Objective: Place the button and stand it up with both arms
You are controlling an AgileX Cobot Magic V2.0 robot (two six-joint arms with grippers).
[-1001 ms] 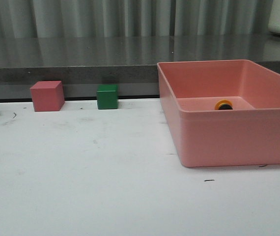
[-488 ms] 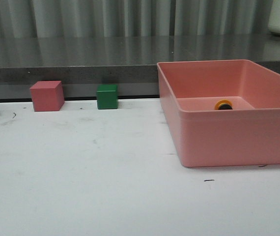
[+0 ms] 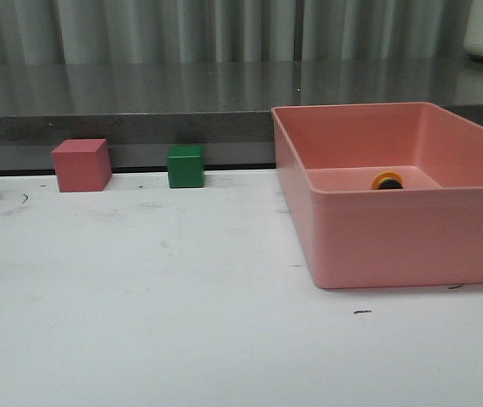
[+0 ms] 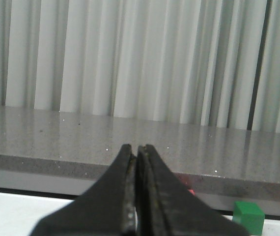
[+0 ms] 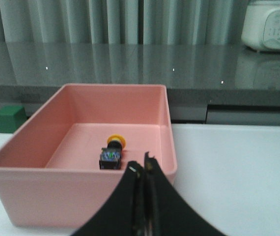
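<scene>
- Right wrist view: the button [image 5: 111, 153] lies on its side on the pink bin [image 5: 42, 189] floor, yellow cap toward twelve o'clock.
- Right gripper [image 5: 144, 169] and left gripper [image 4: 136, 153] both pinched closed, empty.
- Likely light, rigid, smooth-capped; best grasped across the squarer black body.

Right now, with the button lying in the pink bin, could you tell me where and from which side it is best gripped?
Probably across the black body between cap and base, coming from above: the button lies on its side on the bin floor, cap toward the far wall, walls blocking side approaches. The right gripper is nearest, currently shut.
</scene>
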